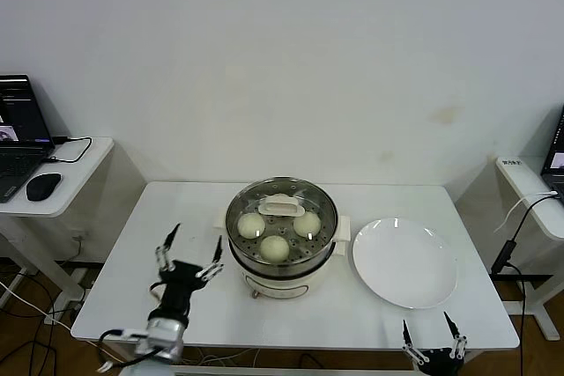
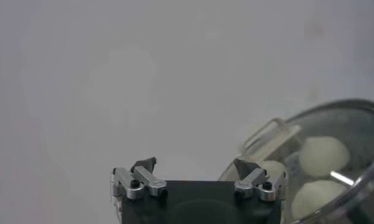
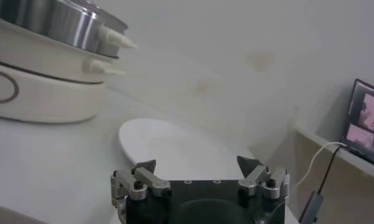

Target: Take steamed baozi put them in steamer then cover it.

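While the cover (image 1: 281, 210) sits on the steamer (image 1: 282, 257) over the buns (image 1: 276, 247), bare table (image 1: 123, 279) surrounds it. Left gripper (image 1: 189, 253) hangs released beside the steamer; right gripper (image 1: 432, 334), released, is at the table's front edge.

Head cam sits up high, looking forward and down over the whole white rectangular table (image 1: 291, 305) toward the wall. The left wrist cam rides high behind the black left tool (image 2: 196, 167), close to the round shiny stainless-steel steamer (image 2: 357, 189), so it shares that with the head view (image 1: 282, 253). The right wrist cam sits near table level behind the black right tool (image 3: 199, 164), facing the flat round white plate (image 3: 169, 146), also in the head view (image 1: 405, 261).
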`<state>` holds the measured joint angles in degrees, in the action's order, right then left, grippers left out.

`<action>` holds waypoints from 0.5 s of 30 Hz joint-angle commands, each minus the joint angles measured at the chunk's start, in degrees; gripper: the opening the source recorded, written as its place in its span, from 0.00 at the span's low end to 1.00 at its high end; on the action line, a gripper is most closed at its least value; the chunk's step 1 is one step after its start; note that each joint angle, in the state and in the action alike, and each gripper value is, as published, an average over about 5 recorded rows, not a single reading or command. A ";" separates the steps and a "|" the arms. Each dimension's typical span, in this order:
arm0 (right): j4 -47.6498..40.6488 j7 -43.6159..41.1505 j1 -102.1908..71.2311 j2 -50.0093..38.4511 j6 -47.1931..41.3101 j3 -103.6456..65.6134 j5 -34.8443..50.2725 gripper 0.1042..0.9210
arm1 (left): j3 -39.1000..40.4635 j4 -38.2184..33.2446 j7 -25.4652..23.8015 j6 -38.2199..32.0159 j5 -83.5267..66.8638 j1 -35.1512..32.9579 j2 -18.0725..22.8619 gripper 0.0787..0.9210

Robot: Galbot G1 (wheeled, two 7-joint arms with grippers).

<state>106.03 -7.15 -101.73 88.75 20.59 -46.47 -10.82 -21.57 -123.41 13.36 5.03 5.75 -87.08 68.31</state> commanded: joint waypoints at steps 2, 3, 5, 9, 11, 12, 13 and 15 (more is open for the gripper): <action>3.57 -3.52 -3.69 -3.88 -2.52 1.70 12.13 0.88 | -10.49 3.86 0.75 -10.73 -24.12 -13.66 3.78 0.88; 4.12 -3.64 -3.95 -3.91 -2.88 1.84 12.74 0.88 | -10.13 4.46 0.09 -10.77 -24.23 -14.13 4.12 0.88; 5.21 -3.77 -4.42 -3.81 -3.72 2.21 13.73 0.88 | -9.42 5.21 -1.12 -11.07 -24.05 -14.97 4.80 0.88; 6.64 -3.86 -4.89 -3.53 -4.78 3.09 14.14 0.88 | -8.88 6.00 -3.51 -12.17 -22.58 -15.67 5.81 0.88; 6.91 -3.86 -4.94 -3.45 -5.14 3.47 14.13 0.88 | -9.01 5.83 -4.43 -12.18 -22.09 -15.87 5.90 0.88; 7.00 -3.85 -4.97 -3.40 -5.33 3.65 14.12 0.88 | -9.08 5.68 -4.80 -12.12 -22.01 -16.00 5.87 0.88; 7.10 -3.84 -5.00 -3.34 -5.49 3.81 14.09 0.88 | -9.10 5.57 -5.08 -12.09 -21.91 -16.10 5.85 0.88; 7.35 -3.80 -5.10 -3.27 -5.85 4.03 14.09 0.88 | -9.07 5.63 -5.30 -12.13 -21.52 -16.17 5.94 0.88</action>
<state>111.03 -10.16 -105.61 86.25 16.72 -43.63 -0.52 -28.79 -119.37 11.12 -4.01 -11.84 -99.18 72.55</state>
